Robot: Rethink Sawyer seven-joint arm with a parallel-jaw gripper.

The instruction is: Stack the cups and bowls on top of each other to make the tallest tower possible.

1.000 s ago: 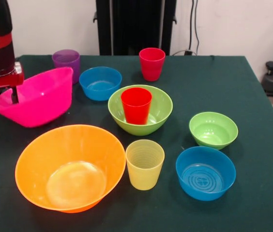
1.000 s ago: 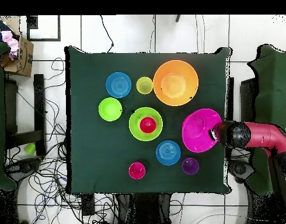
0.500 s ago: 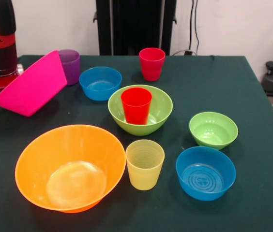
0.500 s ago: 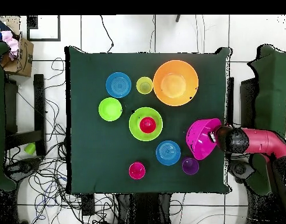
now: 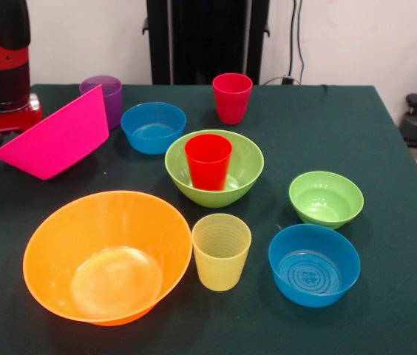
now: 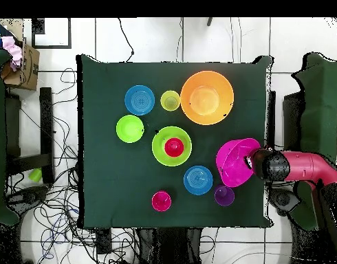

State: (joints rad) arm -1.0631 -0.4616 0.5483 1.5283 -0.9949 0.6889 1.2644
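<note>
The medium lime green bowl (image 5: 214,168) sits mid-surface on the dark green surface (image 5: 386,148) with the bright red cup (image 5: 208,160) standing upright inside it, and everything else is placed from that bowl in the front view. Behind it and a little to the right stands the pinkish-red cup (image 5: 232,97). Behind and to the left is a small blue bowl (image 5: 153,127), and further left the purple cup (image 5: 106,96), partly hidden by the hot pink bowl (image 5: 53,137). That pink bowl is well left of the green one, tipped steeply on its side with one rim edge raised; whether its lower edge touches the surface cannot be told. The gripper (image 5: 1,122) is at its upper left rim, beneath the red and black arm (image 6: 298,167). The jaws are hidden behind the bowl, so whether they clamp the rim cannot be told. In front and left of the green bowl lies the large orange bowl (image 5: 108,255), with the ribbed yellow cup (image 5: 221,251) just beside its right rim. To the right front are the small lime green bowl (image 5: 326,199) and the second small blue bowl (image 5: 314,265)
</note>
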